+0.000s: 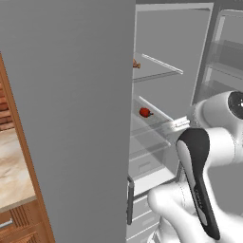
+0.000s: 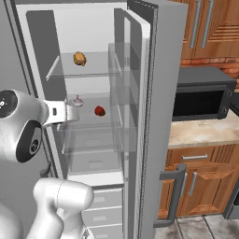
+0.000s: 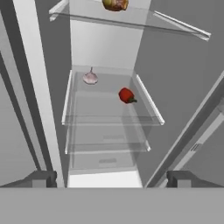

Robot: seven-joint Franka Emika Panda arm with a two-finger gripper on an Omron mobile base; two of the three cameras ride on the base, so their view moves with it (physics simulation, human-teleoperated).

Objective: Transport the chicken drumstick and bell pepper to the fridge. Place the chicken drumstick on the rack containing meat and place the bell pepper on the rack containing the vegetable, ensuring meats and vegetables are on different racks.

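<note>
Bell pepper, small, glossy red, lies on a translucent shelf; fingers spread wide, empty.

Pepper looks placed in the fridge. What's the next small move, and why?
Probably draw the open, empty gripper straight back out of the fridge. The bell pepper already rests on the middle rack beside a garlic bulb, with a brownish food item on the rack above.

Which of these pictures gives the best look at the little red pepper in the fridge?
The hand view: the pepper sits unobstructed on its shelf, stem visible. In the right base view it is smaller; in the left base view it is small, near the fridge wall.
</note>
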